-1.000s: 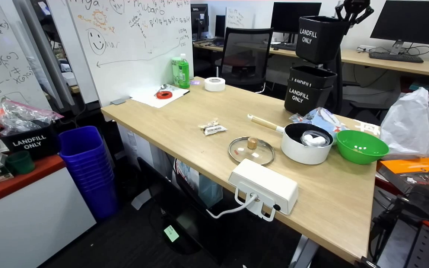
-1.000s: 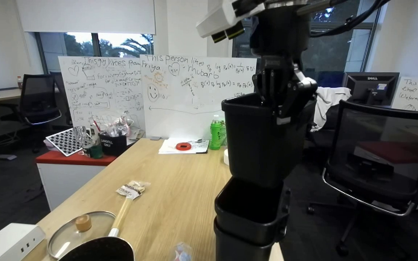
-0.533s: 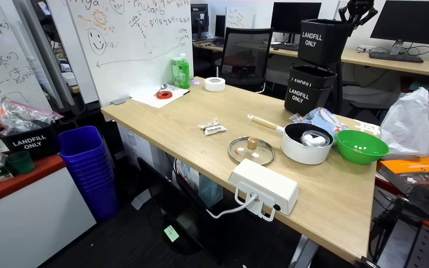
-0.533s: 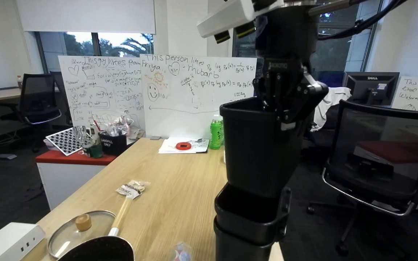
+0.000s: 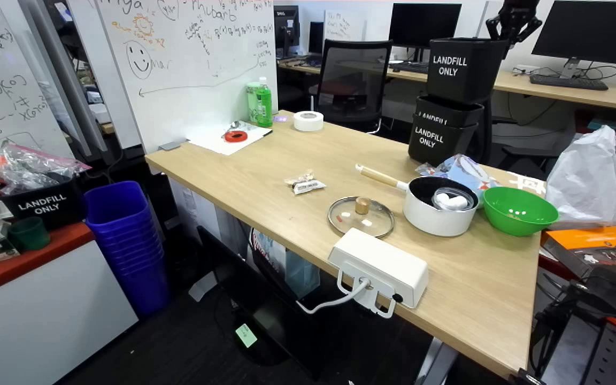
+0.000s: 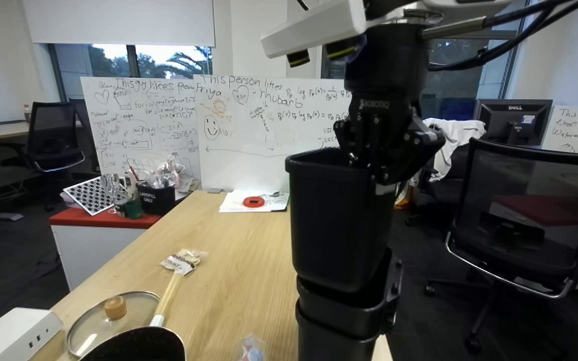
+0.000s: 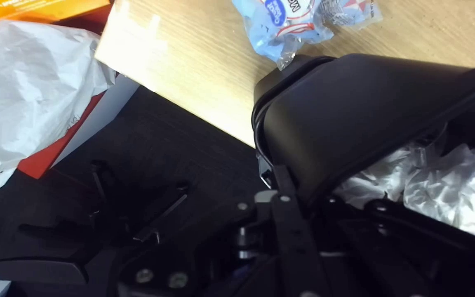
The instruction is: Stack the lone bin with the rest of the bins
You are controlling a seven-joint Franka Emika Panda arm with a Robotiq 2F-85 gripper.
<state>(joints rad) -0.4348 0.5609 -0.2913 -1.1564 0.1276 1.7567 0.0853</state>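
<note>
in an exterior view, the gripper [image 6: 369, 173] pinches the rim of the lone black bin [image 6: 336, 225], roughly upright over the nested black bins [image 6: 336, 321]; its base overlaps their opening, though whether they touch is unclear. on the wooden table [image 6: 241, 245], a glass lid [image 6: 101, 328] lies beside a dark-lined pan [image 6: 136, 346], and a flat red ring [image 6: 254, 205] sits on papers [image 6: 234, 204].

The lone bin [image 5: 466, 72], black and tapered with white LANDFILL ONLY lettering (crumpled white stuff [image 7: 447, 189] inside), hangs roughly upright at the mouth of the matching nested stack [image 5: 443, 132] by the table's [image 5: 308, 160] edge, though whether they touch I cannot tell.
</note>
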